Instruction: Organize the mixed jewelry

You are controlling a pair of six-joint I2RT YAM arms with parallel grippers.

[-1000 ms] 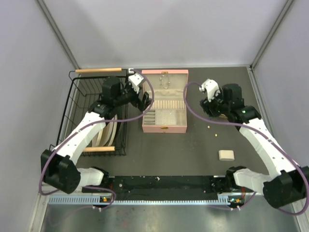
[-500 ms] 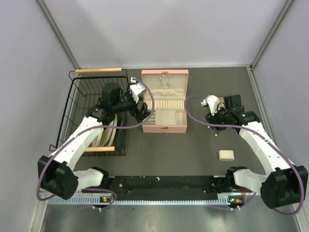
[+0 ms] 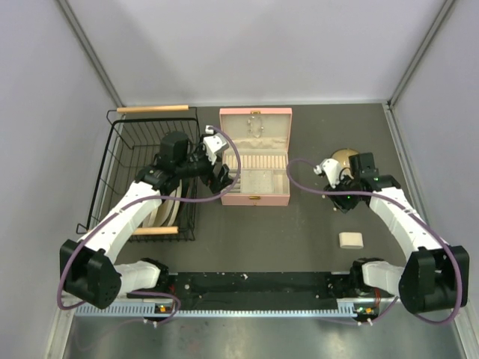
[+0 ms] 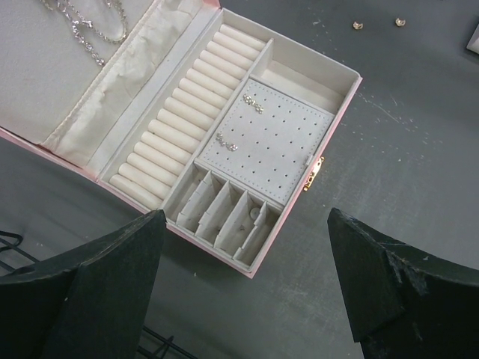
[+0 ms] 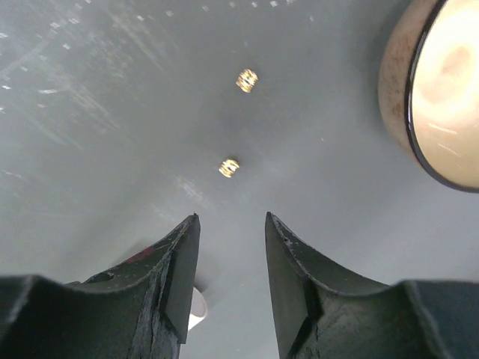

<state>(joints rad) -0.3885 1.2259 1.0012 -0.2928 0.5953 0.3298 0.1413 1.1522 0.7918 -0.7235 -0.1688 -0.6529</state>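
— Jewelry, where does it lie?
— Two tiny golden bits (image 5: 229, 167) sit on the dark table (image 5: 90, 112), just ahead of the right gripper (image 5: 232, 224), whose jaws stand slightly apart with nothing between them. Silvery chains (image 4: 90, 22) lie in the lid of the pink box (image 4: 299, 75); small studs (image 4: 224, 142) (a few sparkle) rest on its dotted pad.
— And the left gripper (image 4: 245, 224)?
— Spread wide, empty, above the box's near corner. A wooden bowl (image 5: 434, 90) stands near the bits

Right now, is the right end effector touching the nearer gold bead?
Apart. The right wrist view shows bare table between the right end effector and the nearer gold bead.
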